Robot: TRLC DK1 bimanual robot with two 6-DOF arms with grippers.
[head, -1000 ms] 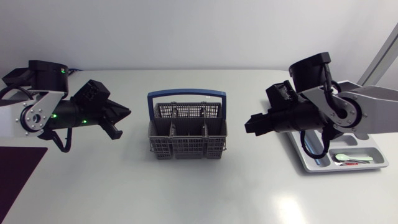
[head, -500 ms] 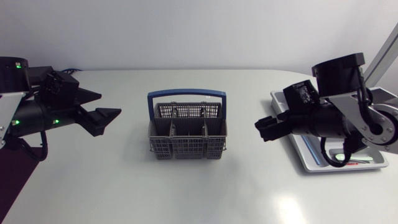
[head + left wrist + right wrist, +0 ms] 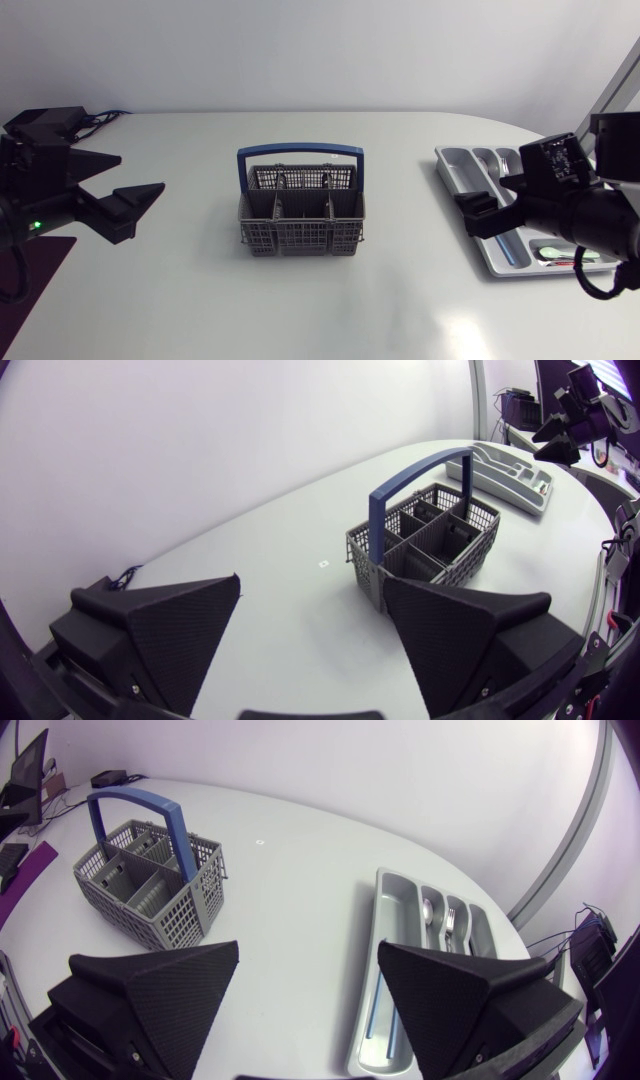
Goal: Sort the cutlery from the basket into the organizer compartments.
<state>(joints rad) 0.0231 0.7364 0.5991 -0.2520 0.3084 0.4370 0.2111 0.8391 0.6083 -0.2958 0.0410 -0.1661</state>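
The grey cutlery basket (image 3: pixel 300 212) with a blue handle (image 3: pixel 300 152) stands mid-table; no cutlery shows inside it. The grey organizer (image 3: pixel 478 158) lies at the right, holding a spoon (image 3: pixel 428 910), a fork (image 3: pixel 450 925) and a blue-handled piece (image 3: pixel 373 1015). My left gripper (image 3: pixel 140 176) hangs open and empty well to the left of the basket. In the left wrist view the basket (image 3: pixel 425 540) is ahead of its gripper (image 3: pixel 312 582). My right gripper (image 3: pixel 468 212) is open and empty over the organizer's near-left part. In the right wrist view the organizer (image 3: pixel 384 880) lies ahead of the gripper (image 3: pixel 309 948).
A dark purple mat (image 3: pixel 25 280) lies at the table's left front edge. A small white utensil and a red item (image 3: pixel 562 257) rest in the organizer's front compartment. Bare white tabletop surrounds the basket (image 3: pixel 150 880).
Both arms have pulled back from beside the basket toward their own table sides. Both grippers have opened wider.
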